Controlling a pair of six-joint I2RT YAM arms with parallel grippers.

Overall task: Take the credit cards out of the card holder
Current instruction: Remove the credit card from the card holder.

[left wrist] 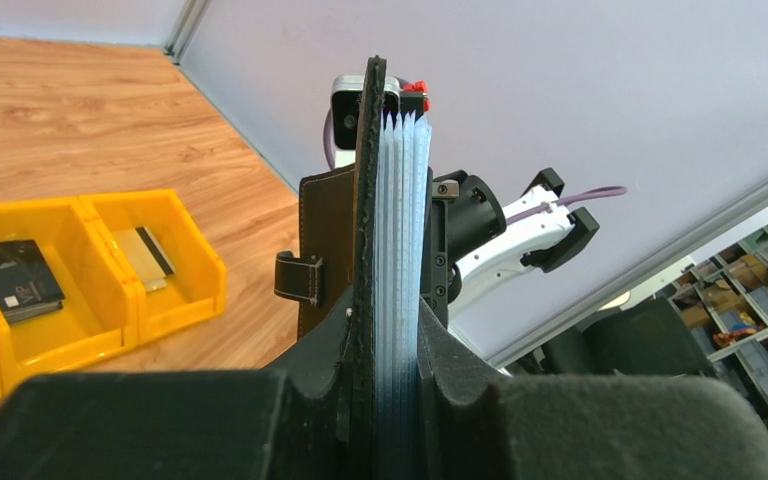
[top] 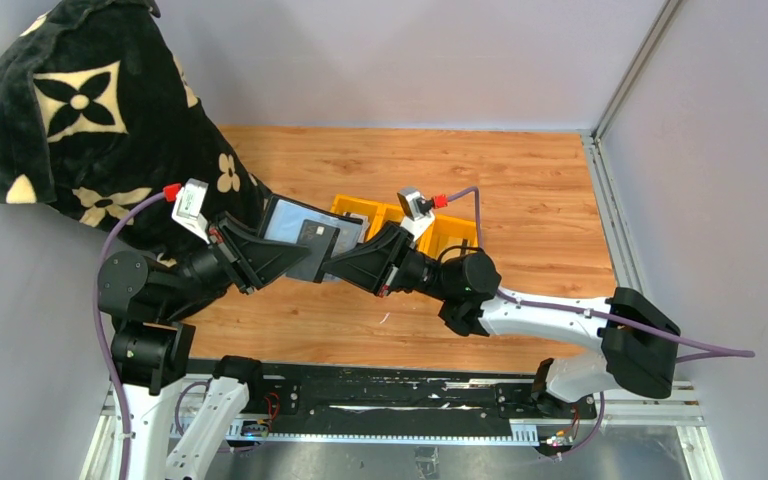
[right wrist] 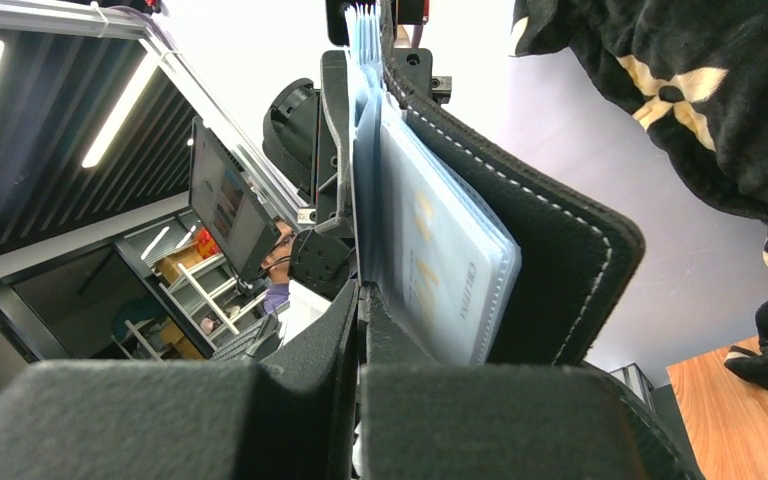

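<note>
While left gripper and right gripper pinch flat black leather card holder | pale thin cards likely stiff, slippery | take edge above right gripper.

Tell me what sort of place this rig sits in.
Probably a robotics lab or workshop test cell: a wood-grain tabletop walled by plain grey panels, with storage shelving and a person at a monitor visible beyond it.
</note>
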